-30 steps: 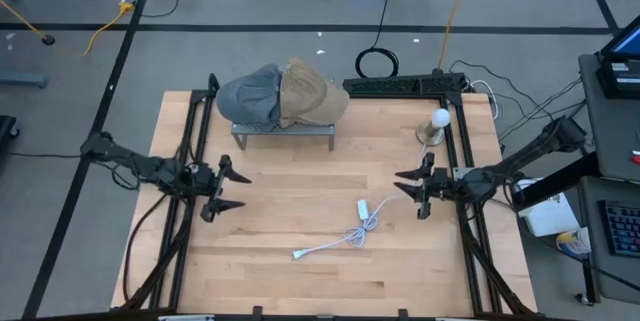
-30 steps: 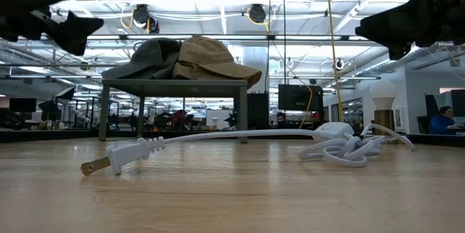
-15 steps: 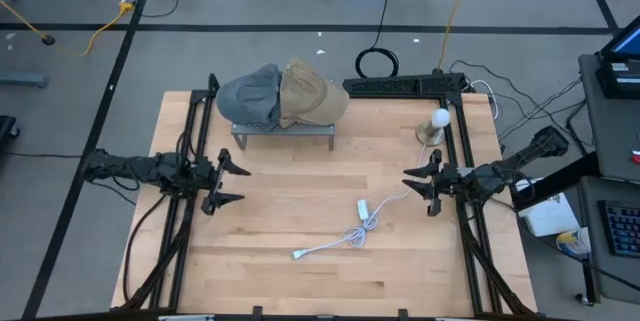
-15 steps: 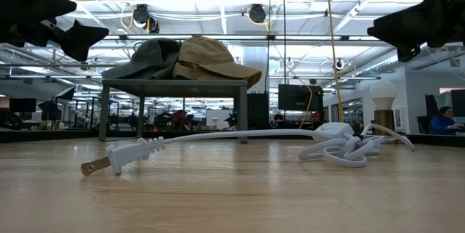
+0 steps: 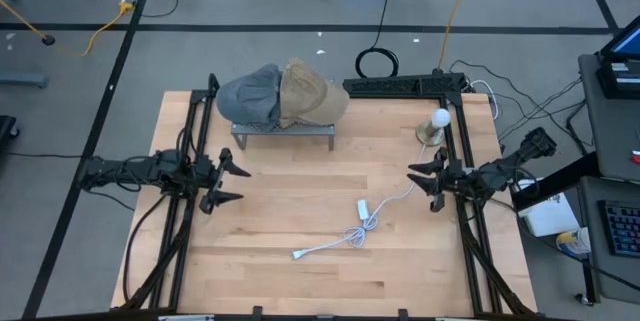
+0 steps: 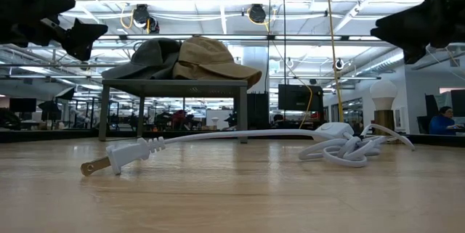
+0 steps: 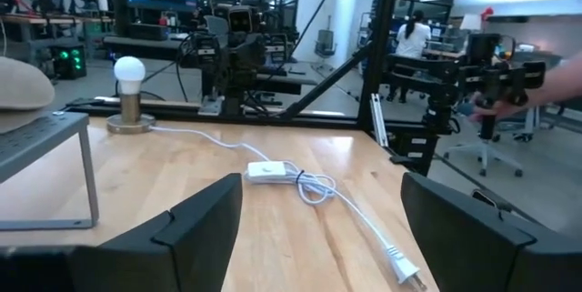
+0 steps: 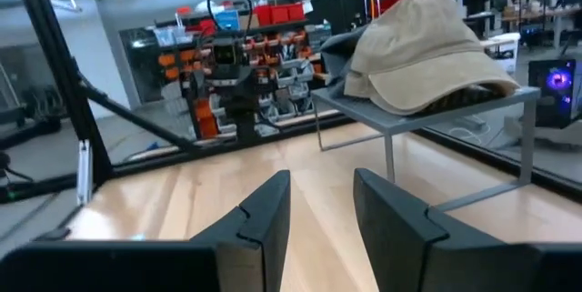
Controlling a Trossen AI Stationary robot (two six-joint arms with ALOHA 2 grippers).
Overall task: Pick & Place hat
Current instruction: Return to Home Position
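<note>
Two caps lie on a small grey metal stand (image 5: 284,129) at the table's far side: a tan cap (image 5: 312,92) (image 6: 214,59) (image 8: 423,51) resting crown up, its brim over the stand's right end, and a grey cap (image 5: 250,96) (image 6: 149,57) beside it on the left. My left gripper (image 5: 232,184) (image 7: 318,228) hovers open above the table's left side. My right gripper (image 5: 426,180) (image 8: 320,210) hovers open near the right edge. Neither touches a cap.
A white power cord with plug and inline switch (image 5: 347,231) (image 6: 240,144) lies on the wood in the middle-right. A white bulb on a small base (image 5: 436,126) stands at the far right. Black frame rails (image 5: 190,151) run along both table sides.
My right gripper has drawn back toward the table's right edge. My left gripper has shifted slightly toward the far edge. Caps and cord have kept still.
</note>
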